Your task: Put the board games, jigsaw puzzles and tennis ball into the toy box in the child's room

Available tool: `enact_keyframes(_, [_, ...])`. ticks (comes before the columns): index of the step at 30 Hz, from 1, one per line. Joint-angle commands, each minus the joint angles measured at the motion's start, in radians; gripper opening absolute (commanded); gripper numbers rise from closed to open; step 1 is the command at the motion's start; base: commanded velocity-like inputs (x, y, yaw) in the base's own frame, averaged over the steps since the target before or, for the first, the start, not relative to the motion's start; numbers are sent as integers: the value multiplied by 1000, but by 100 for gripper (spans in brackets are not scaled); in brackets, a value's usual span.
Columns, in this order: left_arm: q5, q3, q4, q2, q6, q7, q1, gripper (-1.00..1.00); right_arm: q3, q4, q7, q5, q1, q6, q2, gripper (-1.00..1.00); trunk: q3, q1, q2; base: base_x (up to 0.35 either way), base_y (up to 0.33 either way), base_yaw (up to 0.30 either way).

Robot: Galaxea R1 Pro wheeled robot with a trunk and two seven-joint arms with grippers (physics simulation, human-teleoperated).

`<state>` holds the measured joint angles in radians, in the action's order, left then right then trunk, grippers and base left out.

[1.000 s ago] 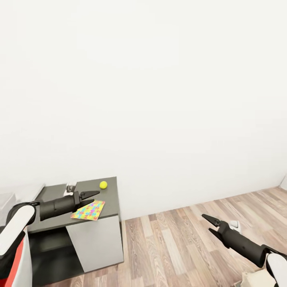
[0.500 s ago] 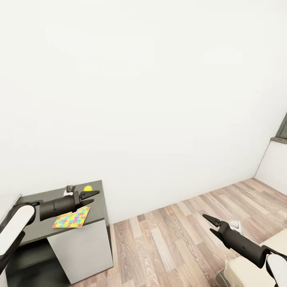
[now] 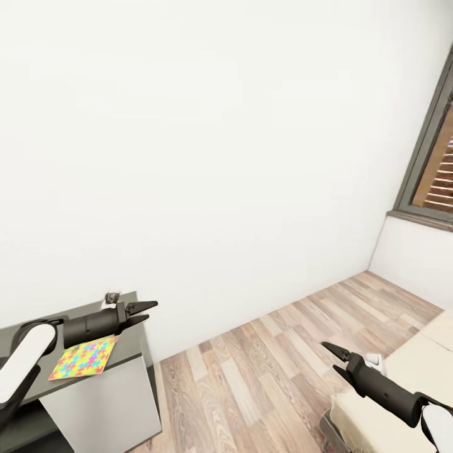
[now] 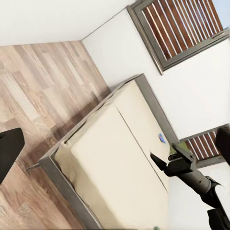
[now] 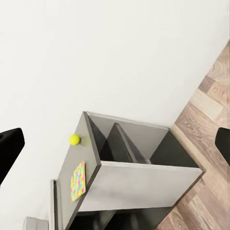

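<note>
**Swinging toward the bed, both arms empty**

Left jaws [image 3: 143,309] stand parted and empty above the bench [image 3: 135,358]; right jaws [image 3: 335,357] likewise, over the bed [image 3: 409,365] at 4 o'clock. A jigsaw puzzle [image 3: 84,358] lies at 8 o'clock, tennis ball [image 5: 74,139] beside the wall. Square up to the mattress before reaching.

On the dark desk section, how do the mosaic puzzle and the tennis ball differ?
The thin flat multicoloured mosaic jigsaw puzzle is a square lying flat; the small yellow-green tennis ball is round and one plain colour. The puzzle covers far more of the top than the ball does. The puzzle lies near the front edge; the ball sits by the white wall. Both rest on the dark grey table section, apart from each other, neither held.
</note>
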<state>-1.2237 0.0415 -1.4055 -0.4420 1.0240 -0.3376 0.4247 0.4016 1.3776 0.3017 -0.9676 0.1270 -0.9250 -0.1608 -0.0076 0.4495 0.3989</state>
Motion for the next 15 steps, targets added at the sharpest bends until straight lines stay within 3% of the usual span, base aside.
enact_keyframes(1, [7, 1, 0, 0, 1, -9, 0, 100, 2, -1, 8, 7, 1, -5, 0, 100, 0, 0, 1, 0, 0, -257])
enact_keyframes(15, [10, 1, 7, -1, 2, -8, 0, 100, 2, 0, 33, 6, 1, -5, 0, 100, 8, 0, 1, 0, 0, -256])
